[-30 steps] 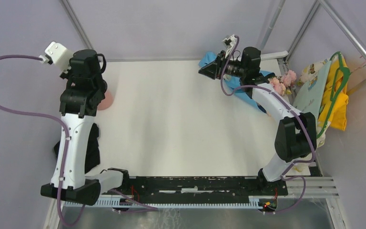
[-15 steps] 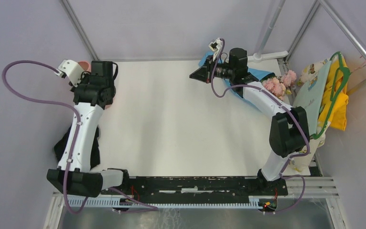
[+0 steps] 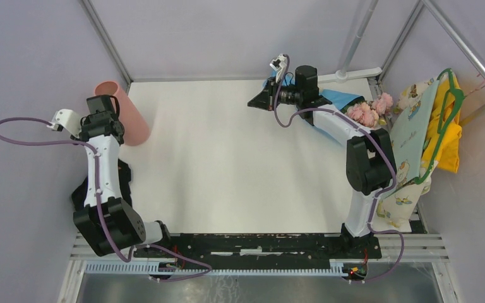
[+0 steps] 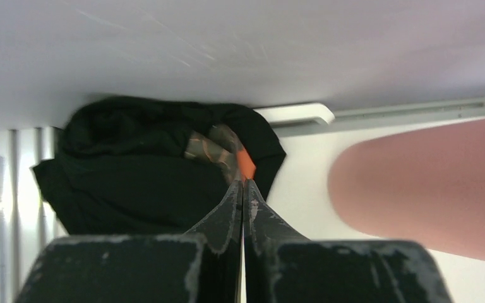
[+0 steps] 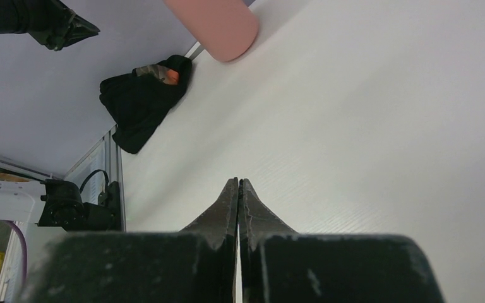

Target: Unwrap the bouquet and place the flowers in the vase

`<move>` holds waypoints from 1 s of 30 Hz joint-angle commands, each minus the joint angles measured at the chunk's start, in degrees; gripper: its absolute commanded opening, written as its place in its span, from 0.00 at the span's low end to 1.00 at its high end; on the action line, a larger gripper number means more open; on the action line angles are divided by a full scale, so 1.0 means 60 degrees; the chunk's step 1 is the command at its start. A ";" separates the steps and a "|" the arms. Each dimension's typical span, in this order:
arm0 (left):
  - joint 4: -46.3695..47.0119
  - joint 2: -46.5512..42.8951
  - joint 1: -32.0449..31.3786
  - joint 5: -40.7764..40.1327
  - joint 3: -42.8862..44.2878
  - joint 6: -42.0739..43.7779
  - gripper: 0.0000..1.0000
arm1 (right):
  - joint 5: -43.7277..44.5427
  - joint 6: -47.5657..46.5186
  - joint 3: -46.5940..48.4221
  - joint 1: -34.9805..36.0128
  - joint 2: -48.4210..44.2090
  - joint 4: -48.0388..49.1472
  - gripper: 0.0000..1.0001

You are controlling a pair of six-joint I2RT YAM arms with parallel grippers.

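Left wrist view: the left fingers (image 4: pixel 242 184) are pressed fully together, tip to tip, with nothing between them and nothing touched. Beyond the tips a crumpled black cloth (image 4: pixel 132 170) with an orange patch lies at the edge of the white counter (image 4: pixel 300 189). The salmon-pink vase (image 4: pixel 429 183) fills the right of this view, apart from the fingers, its mouth out of frame. Right wrist view: the right fingers (image 5: pixel 239 183) are likewise closed flat against each other, holding nothing, raised over bare counter. This view alone shows the left fingers from outside, a closed black point in the air near the vase and clear of it. It also shows the vase's lower end resting on the counter, near the black cloth. Top view: the vase stands at the far left corner, just beside the left arm; its inside cannot be made out. Only here is the bouquet (image 3: pixel 353 104) seen, at the far right edge of the counter. Its blue paper (image 3: pixel 344 96) lies partly under the right arm, and the flowers (image 3: pixel 367 113) show pink heads at its right end, well apart from the vase. The right fingers point left over the far middle of the counter. Yellow and pale-green cloths (image 3: pixel 445 129) hang at the right frame.
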 commanded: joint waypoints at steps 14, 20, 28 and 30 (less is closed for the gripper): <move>0.5415 -0.0753 0.1170 0.1976 -0.3220 0.0780 0.02 | -0.0533 0.0289 0.0768 -0.0013 0.0825 0.0300 0.00; 0.6392 0.0296 0.1830 0.2734 -0.3243 0.0824 0.02 | -0.0576 0.0361 0.0801 0.0027 0.0984 0.0386 0.00; 0.8521 0.1767 0.2390 0.4839 -0.3519 0.0656 0.02 | -0.0680 0.0109 0.0779 0.0057 0.1004 0.0286 0.00; 0.9065 0.2038 0.2441 0.5265 -0.3522 0.0592 0.02 | -0.0708 0.0035 0.0760 0.0074 0.1011 0.0296 0.00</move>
